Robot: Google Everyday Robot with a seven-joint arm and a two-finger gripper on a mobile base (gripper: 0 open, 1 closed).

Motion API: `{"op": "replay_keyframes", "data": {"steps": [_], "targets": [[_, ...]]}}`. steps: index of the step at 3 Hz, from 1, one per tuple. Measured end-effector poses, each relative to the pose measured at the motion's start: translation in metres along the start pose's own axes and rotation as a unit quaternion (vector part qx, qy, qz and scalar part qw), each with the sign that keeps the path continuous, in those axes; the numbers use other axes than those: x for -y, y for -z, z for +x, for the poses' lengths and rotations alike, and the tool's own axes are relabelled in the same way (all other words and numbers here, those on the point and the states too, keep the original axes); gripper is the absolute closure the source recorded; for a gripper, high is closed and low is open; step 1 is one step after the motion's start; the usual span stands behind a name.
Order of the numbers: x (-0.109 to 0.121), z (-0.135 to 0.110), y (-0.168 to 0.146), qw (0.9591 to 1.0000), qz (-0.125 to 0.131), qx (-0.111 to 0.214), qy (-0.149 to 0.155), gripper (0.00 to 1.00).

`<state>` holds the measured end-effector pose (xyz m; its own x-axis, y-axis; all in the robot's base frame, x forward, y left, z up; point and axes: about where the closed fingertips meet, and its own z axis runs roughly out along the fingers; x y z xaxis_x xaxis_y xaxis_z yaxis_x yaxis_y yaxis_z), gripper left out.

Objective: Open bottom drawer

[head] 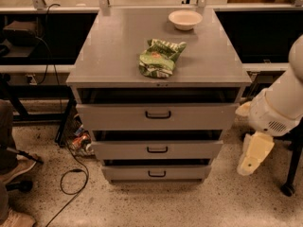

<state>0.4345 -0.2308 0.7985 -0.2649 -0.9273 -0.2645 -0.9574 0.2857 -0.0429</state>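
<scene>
— Speckled floor [199, 207] runs under a grey cabinet. Where does the bottom drawer sit?

— The bottom drawer [125, 173] is the lowest of three grey fronts, just above the floor, and it is the shortest and narrowest of them. A small black bar handle [156, 174] is at its middle. A dark gap shows along its upper edge.

— And above it?

— The middle drawer [123, 150] comes next, then the top drawer [113, 116], the tallest and widest. Each has the same kind of black handle and a dark strip over it. On the cabinet top [109, 51] lies a crumpled green bag [160, 57] near the front edge, and a pale bowl [185, 19] stands toward the back, well apart from the bag.

— Where is the gripper?

— The gripper [253, 154] hangs low at the right of the cabinet, below the white arm [284, 103], about level with the two lower drawers. It is apart from the cabinet and touches nothing. It is spread wide open.

— Anything on the left?

— A black cable [71, 183] curls on the floor by the cabinet's left side.
</scene>
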Motion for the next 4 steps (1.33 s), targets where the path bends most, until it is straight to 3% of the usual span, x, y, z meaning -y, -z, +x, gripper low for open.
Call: {"op": "replay_keyframes", "data": {"steps": [1, 2, 3, 4], "targets": [[-0.013, 0.022, -0.083, 0.9978, -0.060, 0.023, -0.019, 0.00], [-0.036, 0.034, -0.169, 0.9893, -0.132, 0.036, -0.051, 0.00], [-0.036, 0.034, -0.169, 0.9893, -0.132, 0.036, -0.051, 0.00], [-0.028, 0.049, -0.197, 0.9889, -0.141, 0.044, -0.022, 0.00]]}}
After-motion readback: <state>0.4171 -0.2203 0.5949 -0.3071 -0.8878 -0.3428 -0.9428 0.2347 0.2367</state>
